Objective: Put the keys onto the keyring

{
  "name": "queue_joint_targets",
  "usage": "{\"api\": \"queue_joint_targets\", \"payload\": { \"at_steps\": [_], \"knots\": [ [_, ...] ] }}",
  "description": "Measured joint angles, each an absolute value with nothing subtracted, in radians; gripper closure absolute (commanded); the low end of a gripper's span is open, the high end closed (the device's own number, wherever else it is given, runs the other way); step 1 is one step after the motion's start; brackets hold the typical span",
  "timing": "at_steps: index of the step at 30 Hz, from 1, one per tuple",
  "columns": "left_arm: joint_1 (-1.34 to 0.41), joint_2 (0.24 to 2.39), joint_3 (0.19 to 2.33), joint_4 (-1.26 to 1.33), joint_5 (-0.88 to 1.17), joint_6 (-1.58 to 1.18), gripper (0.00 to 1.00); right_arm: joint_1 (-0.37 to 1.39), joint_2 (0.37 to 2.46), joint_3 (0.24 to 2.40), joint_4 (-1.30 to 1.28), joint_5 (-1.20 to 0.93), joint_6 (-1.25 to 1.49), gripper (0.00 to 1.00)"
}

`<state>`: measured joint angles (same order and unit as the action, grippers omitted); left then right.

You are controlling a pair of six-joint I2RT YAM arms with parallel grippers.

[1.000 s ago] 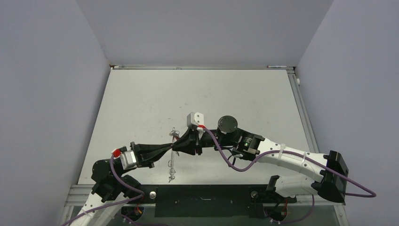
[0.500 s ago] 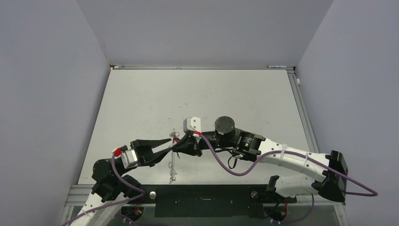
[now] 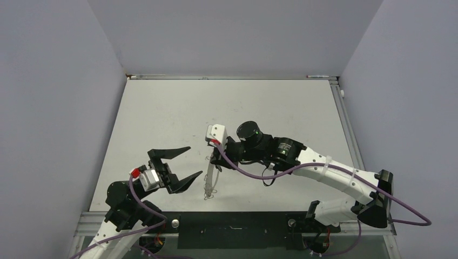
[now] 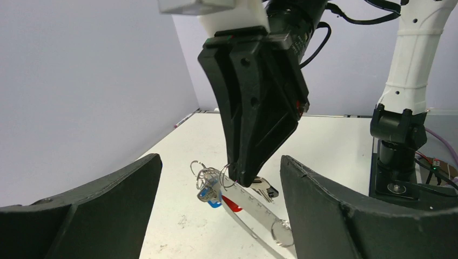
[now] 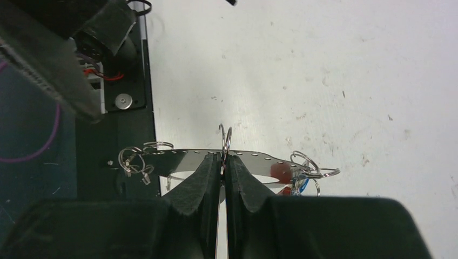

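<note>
The keyring (image 3: 209, 181) is a long, narrow silver loop with small holes, hanging slanted well above the table. My right gripper (image 3: 216, 158) is shut on a small split ring (image 5: 224, 140) threaded on it. In the left wrist view the right gripper (image 4: 243, 174) comes down from above onto that ring. Keys cluster at one end of the keyring (image 4: 259, 213): a blue head (image 4: 210, 195), a red head (image 4: 233, 204) and a black one (image 4: 265, 189). The red head (image 5: 279, 171) also shows beside the right fingers. My left gripper (image 3: 195, 161) stands open to the left, touching nothing.
Several loose small rings (image 5: 135, 158) hang at the keyring's other end. The black base plate (image 3: 232, 222) runs along the near table edge. Grey walls close in the table on the left, back and right. The right arm's base post (image 4: 399, 135) stands at the near edge, on the right.
My left gripper has opened and let go of the keyring. The right gripper has shifted a little right and farther back, carrying the keyring alone.
</note>
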<state>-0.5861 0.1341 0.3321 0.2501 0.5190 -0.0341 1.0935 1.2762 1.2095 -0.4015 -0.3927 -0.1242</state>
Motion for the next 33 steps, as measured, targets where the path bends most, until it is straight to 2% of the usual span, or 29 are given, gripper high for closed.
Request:
{"api": "queue_joint_targets", "payload": {
  "at_steps": [5, 9, 14, 19, 27, 33],
  "knots": [
    [-0.587, 0.141, 0.343, 0.224, 0.500, -0.009, 0.35, 1.074, 1.367, 1.290, -0.542, -0.359, -0.120, 0.95],
    [-0.589, 0.163, 0.344, 0.209, 0.516, 0.016, 0.42, 1.076, 1.419, 1.343, -0.682, -0.317, -0.127, 0.95],
    [-0.605, 0.234, 0.345, 0.191, 0.584, 0.035, 0.47, 1.097, 1.426, 1.388, -0.809, -0.265, -0.154, 0.95],
    [-0.618, 0.314, 0.350, 0.174, 0.656, 0.036, 0.57, 1.129, 1.410, 1.391, -0.862, -0.260, -0.193, 0.95],
    [-0.639, 0.387, 0.358, 0.175, 0.750, 0.026, 0.64, 1.174, 1.394, 1.391, -0.881, -0.292, -0.247, 0.95],
    [-0.666, 0.406, 0.358, 0.175, 0.788, 0.022, 0.64, 1.180, 1.395, 1.391, -0.881, -0.305, -0.267, 0.95]
  ]
}}
